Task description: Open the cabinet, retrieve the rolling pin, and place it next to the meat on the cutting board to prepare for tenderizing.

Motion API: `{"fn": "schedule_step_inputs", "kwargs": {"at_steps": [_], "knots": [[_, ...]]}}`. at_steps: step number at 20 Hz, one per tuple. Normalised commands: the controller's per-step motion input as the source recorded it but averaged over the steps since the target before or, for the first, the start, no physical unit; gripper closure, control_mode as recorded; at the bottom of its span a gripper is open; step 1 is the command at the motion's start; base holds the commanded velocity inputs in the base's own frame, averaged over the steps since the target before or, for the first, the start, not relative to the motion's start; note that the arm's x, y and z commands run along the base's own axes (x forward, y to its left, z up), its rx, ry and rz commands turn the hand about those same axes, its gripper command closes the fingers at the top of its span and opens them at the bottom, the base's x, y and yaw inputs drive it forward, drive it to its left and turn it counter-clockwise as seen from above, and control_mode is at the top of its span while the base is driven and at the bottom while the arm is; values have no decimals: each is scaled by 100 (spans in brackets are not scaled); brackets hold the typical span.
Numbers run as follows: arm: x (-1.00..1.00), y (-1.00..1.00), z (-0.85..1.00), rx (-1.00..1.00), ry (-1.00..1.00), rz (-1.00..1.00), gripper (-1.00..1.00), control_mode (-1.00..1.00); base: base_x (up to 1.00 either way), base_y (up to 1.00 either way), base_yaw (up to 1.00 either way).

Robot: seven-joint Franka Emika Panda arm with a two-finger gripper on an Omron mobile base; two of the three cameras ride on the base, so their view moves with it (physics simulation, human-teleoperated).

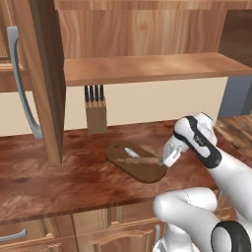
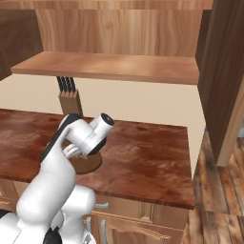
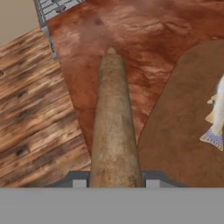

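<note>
In the left base view, the brown wooden wall cabinet [image 1: 47,74] stood open; the two-finger gripper [image 1: 166,160] clasped the slim light-brown wooden rolling pin [image 1: 140,160] over the dark oval cutting board [image 1: 135,162], at six o'clock from the silvery fish-shaped meat [image 1: 131,152]. In the hand view, the pin ran between the fingertips [image 3: 78,180]. Release appeared to remain.

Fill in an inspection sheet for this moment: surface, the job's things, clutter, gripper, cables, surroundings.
Surface: reddish-brown counter, bare apart from what is listed here.
Job's things: cabinet door stands open; rolling pin is over the cutting board, close beside the meat. Whether the pin rests on the board cannot be told.
Clutter: knife block with black handles at the back wall.
Gripper: gripper shut on the rolling pin, at the board's right end.
Cables: nothing seen.
Surroundings: open shelf above, drawer fronts below, plank floor to the right.
</note>
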Motion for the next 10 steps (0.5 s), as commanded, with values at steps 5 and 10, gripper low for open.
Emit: {"fn": "schedule_step_inputs", "kwargs": {"at_steps": [5, 10], "knots": [[23, 0, -27, 0, -1, 9, 100, -100, 0, 0, 0], [30, 0, -26, 0, -3, 9, 100, -100, 0, 0, 0]]}}
